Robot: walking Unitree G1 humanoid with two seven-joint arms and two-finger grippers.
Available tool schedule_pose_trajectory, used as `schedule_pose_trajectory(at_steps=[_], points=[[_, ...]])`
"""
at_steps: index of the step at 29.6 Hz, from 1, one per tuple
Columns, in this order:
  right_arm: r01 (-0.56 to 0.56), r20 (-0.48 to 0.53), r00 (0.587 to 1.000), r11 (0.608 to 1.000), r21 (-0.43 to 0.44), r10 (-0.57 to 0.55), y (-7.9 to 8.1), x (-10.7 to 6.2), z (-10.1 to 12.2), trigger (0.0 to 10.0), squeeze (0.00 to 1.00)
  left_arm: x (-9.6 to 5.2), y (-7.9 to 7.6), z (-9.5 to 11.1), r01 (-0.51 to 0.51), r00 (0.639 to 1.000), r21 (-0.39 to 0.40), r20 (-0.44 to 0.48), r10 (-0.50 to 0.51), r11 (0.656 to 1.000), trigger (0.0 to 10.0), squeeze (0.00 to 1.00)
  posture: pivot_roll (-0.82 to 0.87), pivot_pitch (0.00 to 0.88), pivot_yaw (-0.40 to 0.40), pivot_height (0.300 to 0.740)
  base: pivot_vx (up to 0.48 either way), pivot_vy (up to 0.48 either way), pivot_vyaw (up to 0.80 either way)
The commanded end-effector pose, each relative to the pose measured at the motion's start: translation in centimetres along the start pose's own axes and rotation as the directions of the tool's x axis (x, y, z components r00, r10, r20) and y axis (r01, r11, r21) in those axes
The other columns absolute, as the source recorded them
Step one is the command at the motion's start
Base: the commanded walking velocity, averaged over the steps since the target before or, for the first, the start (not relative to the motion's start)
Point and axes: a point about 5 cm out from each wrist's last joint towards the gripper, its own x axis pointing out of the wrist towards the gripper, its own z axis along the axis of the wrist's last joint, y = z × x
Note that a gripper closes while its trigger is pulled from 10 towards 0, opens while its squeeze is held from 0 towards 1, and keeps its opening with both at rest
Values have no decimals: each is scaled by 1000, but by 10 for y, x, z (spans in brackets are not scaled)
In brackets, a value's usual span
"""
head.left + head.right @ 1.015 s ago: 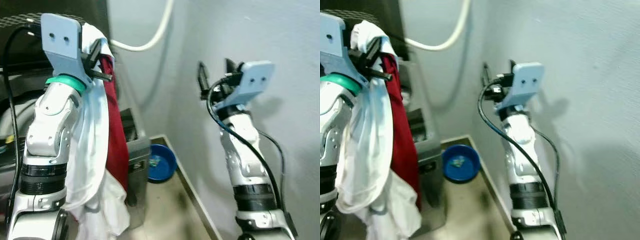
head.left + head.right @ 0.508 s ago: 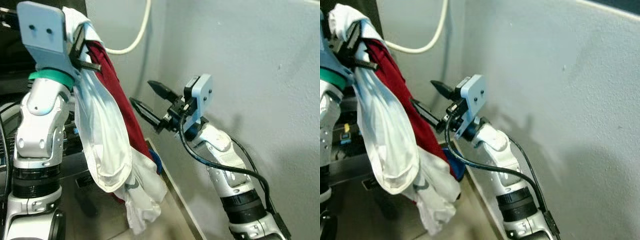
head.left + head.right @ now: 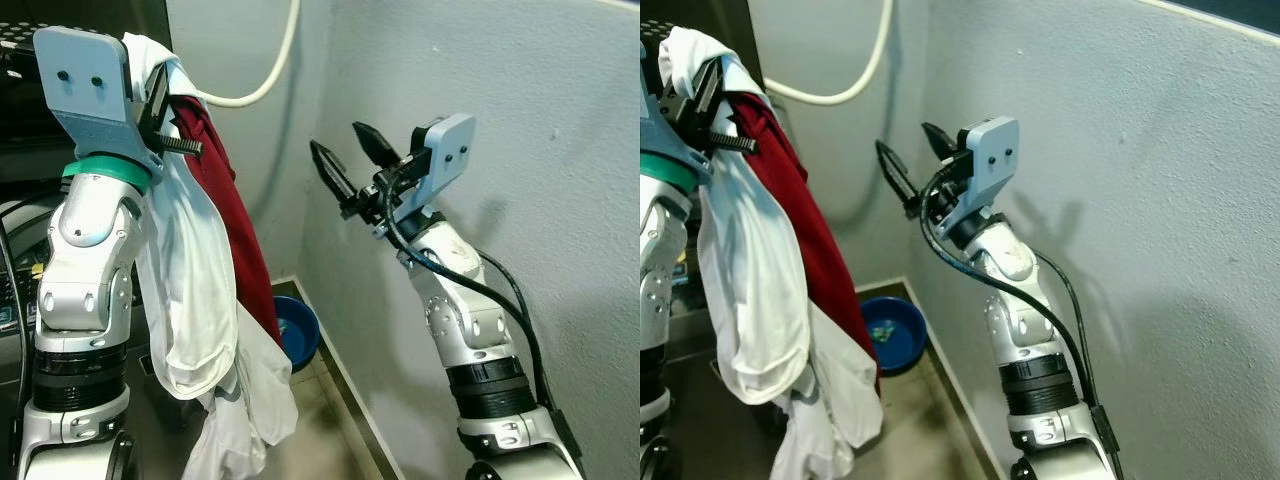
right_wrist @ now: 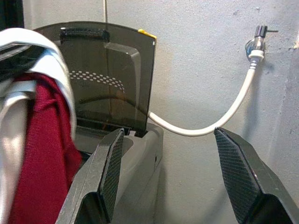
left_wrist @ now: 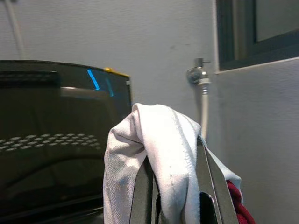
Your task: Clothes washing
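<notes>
limply draped white (image 3: 190, 300) and red clothes (image 3: 237, 240)

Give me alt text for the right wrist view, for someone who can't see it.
The open right gripper points at a washing machine with its dark lid raised, against a grey wall. A white hose runs from a wall tap to the machine, and red cloth and white cloth hang alongside.

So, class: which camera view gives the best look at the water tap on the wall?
The right wrist view: the tap shows whole, with its white hose curving down. The left wrist view shows it smaller; the eye views catch just the hose.
</notes>
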Motion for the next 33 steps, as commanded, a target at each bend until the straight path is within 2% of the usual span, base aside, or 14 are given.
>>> schedule_pose_trajectory(at_steps=[1,6,17,22,24,29,33], points=[[41,9,999,999,-26,-41,-5,1,3,10000,0,1,0,4,-11,1000,-8,23,11,1000,10000,0,156,2,-70,740,0,0,788],[74,11,997,996,-59,-73,-9,2,4,10000,0,1,-2,3,-10,1000,-13,17,10,1000,10000,0,153,4,-71,740,0,0,788],[84,6,996,994,-63,-84,-9,3,3,10000,0,0,-2,1,-15,1000,-22,8,15,1000,10000,0,152,6,-73,740,0,0,785],[98,9,995,995,-36,-98,-10,3,3,10000,0,0,-2,-1,-24,1000,-41,-5,23,999,10000,0,149,10,-75,740,0,0,0],[106,12,994,994,-31,-106,-11,2,3,10000,0,-1,-1,-5,-34,999,-70,-27,33,997,10000,0,146,13,-75,740,0,480,0],[110,10,994,993,-35,-110,-12,1,3,10000,0,-1,0,-5,-41,999,-66,-29,39,997,10000,0,143,13,-76,740,0,480,0],[110,9,994,993,-37,-110,-12,1,2,10000,0,-1,-1,-5,-35,999,-58,-23,34,998,10000,0,141,13,-75,740,0,0,0]])
